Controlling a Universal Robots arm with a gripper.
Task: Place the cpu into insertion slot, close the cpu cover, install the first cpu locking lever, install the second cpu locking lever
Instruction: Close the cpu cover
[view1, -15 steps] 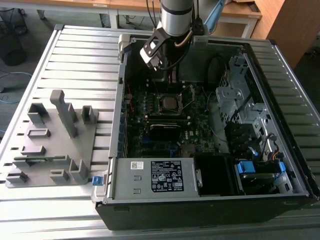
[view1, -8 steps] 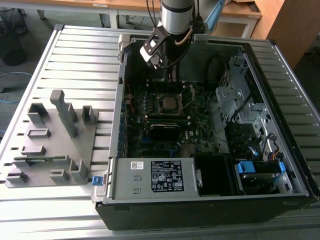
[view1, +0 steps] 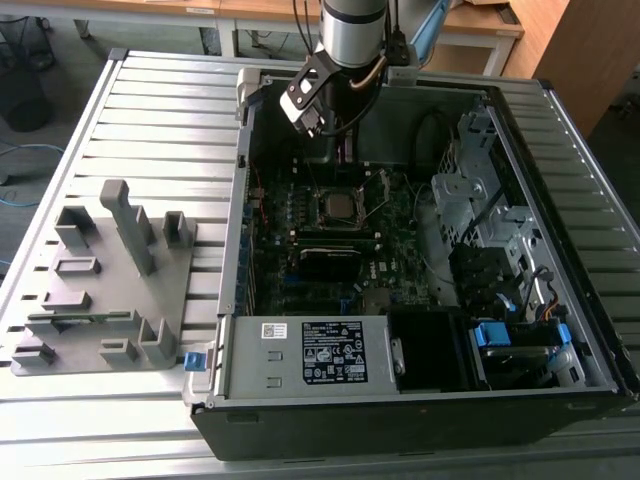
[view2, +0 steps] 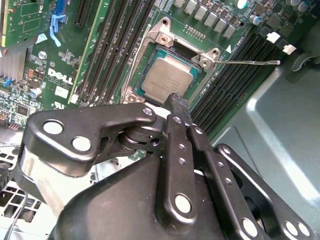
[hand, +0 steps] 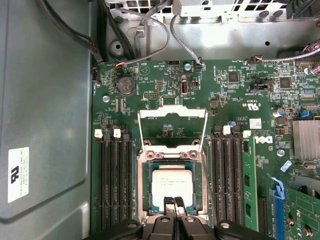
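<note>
The cpu (hand: 172, 188) lies flat in the insertion slot (hand: 148, 186) on the green board, its silver top showing in both wrist views (view2: 171, 77). The cpu cover (hand: 172, 113) stands tilted up and open behind the socket, a silver frame with a cut-out centre. A thin wire locking lever (view2: 250, 62) sticks out to one side of the socket. My gripper (hand: 174, 202) is shut, its black fingertips (view2: 178, 102) pressed together with nothing between them, hovering at the near edge of the cpu. In the exterior view the arm (view1: 352, 30) hangs over the socket (view1: 338, 207).
Black memory slots (hand: 114, 180) flank the socket on both sides. Cables (hand: 150, 30) run along the case wall behind the board. The case holds a power supply (view1: 300, 355) and drive cage (view1: 470, 200). A grey fixture tray (view1: 100, 285) sits at the exterior view's left.
</note>
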